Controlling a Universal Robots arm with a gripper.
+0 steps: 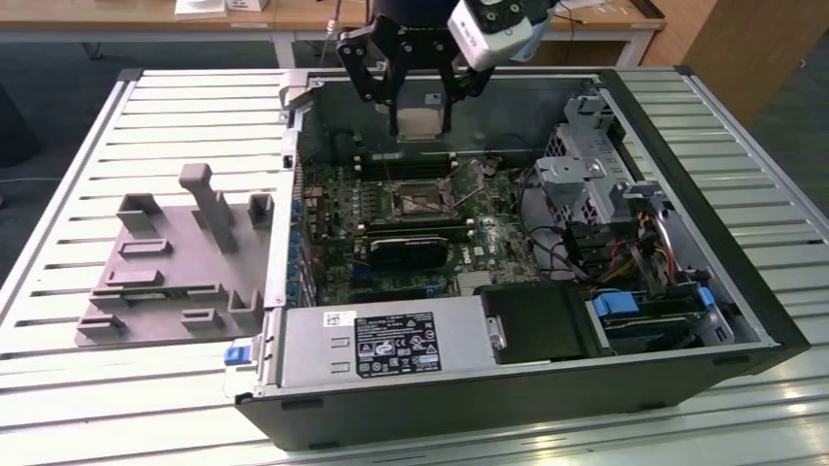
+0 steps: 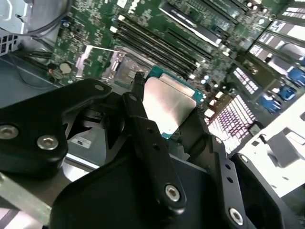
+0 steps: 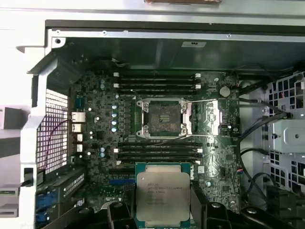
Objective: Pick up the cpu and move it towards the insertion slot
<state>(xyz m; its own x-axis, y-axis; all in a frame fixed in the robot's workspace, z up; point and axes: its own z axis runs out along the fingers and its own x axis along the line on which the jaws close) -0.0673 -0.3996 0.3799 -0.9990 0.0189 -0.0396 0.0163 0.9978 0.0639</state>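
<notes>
Gripper (image 1: pixel 418 109): you have it clenched on the cpu, black fingers (image 2: pixel 143 119) pressing the chip's opposite edges.
Cpu (image 3: pixel 162 199): held in the air above the open computer case (image 1: pixel 647 388), metal lid facing the first wrist camera; you see it also in the second wrist view (image 2: pixel 169 106).
Insertion slot (image 3: pixel 163 118): on the motherboard (image 3: pixel 214 157), frame open, dark centre bare; well apart from your cpu, with memory slots (image 3: pixel 157 151) between them.
Grey fixture (image 1: pixel 169 272): on the slatted table (image 1: pixel 78 175), at the exterior view's left of the case.
</notes>
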